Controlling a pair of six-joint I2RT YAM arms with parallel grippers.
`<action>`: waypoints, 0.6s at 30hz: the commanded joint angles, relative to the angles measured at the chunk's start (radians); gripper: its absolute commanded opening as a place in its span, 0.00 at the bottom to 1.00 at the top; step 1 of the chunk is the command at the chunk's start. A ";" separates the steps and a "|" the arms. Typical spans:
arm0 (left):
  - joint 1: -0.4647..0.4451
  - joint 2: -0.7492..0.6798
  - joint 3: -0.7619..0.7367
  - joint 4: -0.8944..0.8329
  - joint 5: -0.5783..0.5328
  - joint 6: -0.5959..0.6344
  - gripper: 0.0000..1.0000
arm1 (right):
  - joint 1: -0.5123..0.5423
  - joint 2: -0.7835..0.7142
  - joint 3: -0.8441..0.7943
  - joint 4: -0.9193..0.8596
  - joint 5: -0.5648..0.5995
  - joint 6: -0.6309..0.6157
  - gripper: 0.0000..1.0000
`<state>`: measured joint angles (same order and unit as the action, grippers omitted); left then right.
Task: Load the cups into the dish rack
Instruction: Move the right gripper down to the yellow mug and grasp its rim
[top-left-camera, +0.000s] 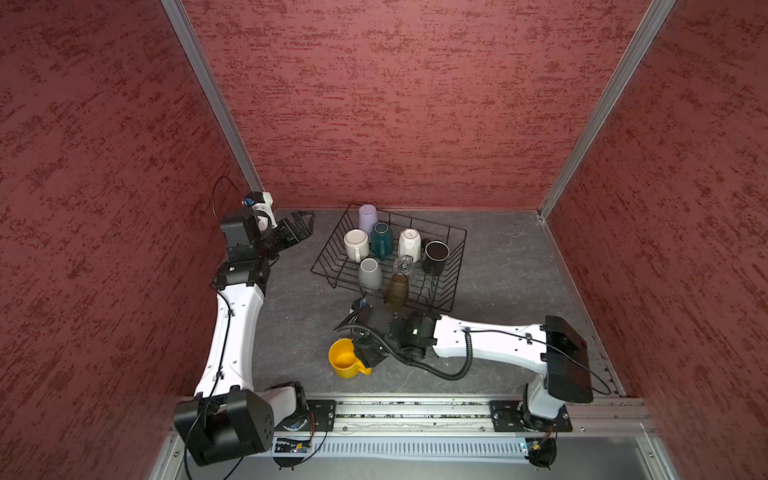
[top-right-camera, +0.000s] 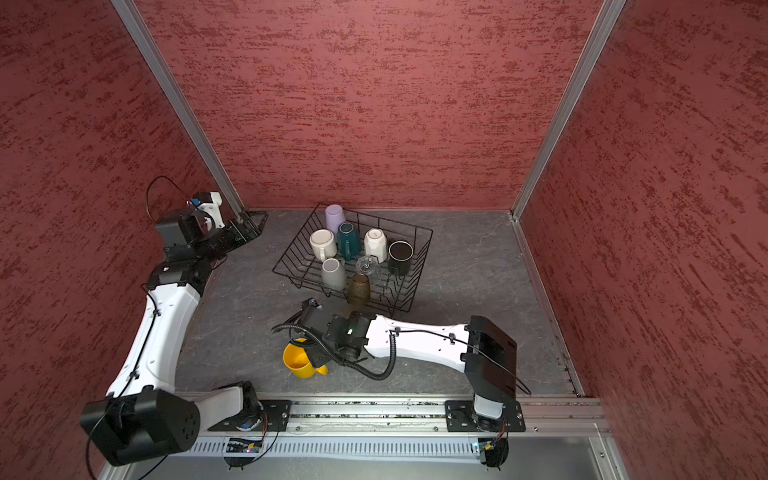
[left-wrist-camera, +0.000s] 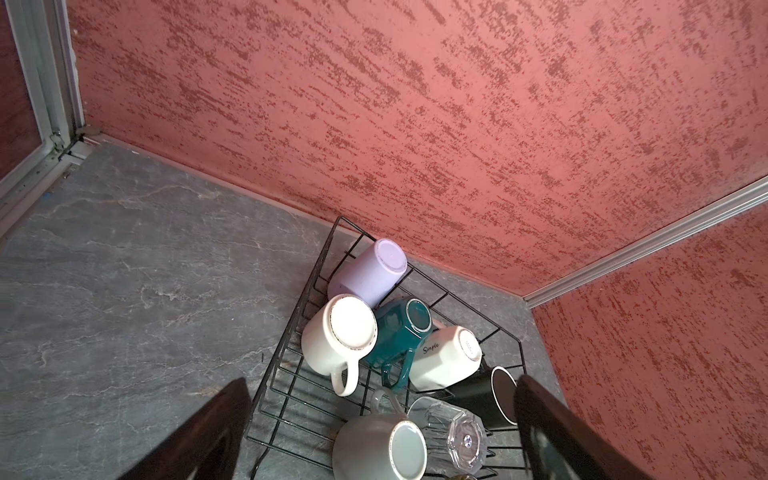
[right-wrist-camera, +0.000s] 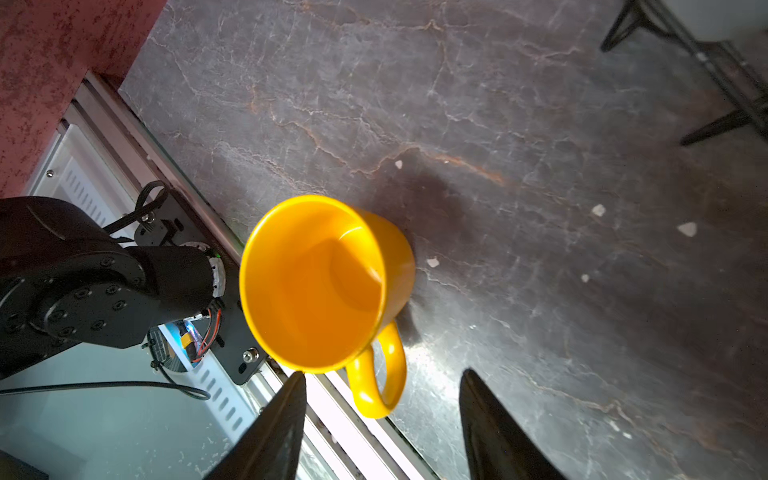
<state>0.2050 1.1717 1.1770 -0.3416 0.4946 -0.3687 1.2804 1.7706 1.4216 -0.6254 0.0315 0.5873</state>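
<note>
nearest the front rail, 1 yellow mug (top-left-camera: 345, 359) is seen standing upright on the grey table (top-left-camera: 519, 332), mouth up, outside the dish rack (top-left-camera: 458, 270). the right gripper (right-wrist-camera: 384, 373) is held just over it with its jaws parted. in the right wrist view the mug's handle lies between the 2 fingers (right-wrist-camera: 274, 424), and nothing is clamped. whether the near finger touches the rim cannot be told.

the step in hand is judged to be the grasp of this last cup. it would be done well if 1 finger were lowered inside the wall and 1 outside, clear of the handle, and the jaws were shut firmly before any lift, as the glazed wall is likely slippery. the mug could then be carried over the rack's near rim and set in the bare pronged part, away from the glasses.

farther off, 8 cups are counted in the 1 rack:
- amber glass (top-left-camera: 397, 291)
- grey cup (top-left-camera: 370, 273)
- clear glass (top-left-camera: 404, 266)
- black cup (top-left-camera: 435, 255)
- white faceted cup (top-left-camera: 409, 245)
- teal mug (top-left-camera: 381, 239)
- white mug (top-left-camera: 356, 244)
- lavender cup (top-left-camera: 368, 220)

at the far left, the left gripper (top-left-camera: 301, 222) is spread wide and empty beside the rack.
</note>
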 joint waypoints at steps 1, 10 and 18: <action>0.010 -0.033 -0.011 0.012 0.029 0.021 1.00 | 0.020 0.044 0.058 -0.046 0.018 0.019 0.59; 0.019 -0.138 -0.098 0.106 0.010 0.014 1.00 | 0.022 0.178 0.199 -0.169 0.072 0.038 0.55; 0.025 -0.175 -0.138 0.145 0.020 0.006 1.00 | 0.021 0.286 0.288 -0.216 0.099 0.004 0.39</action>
<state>0.2199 1.0096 1.0374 -0.2337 0.5011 -0.3637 1.3014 2.0369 1.6749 -0.7921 0.0849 0.5922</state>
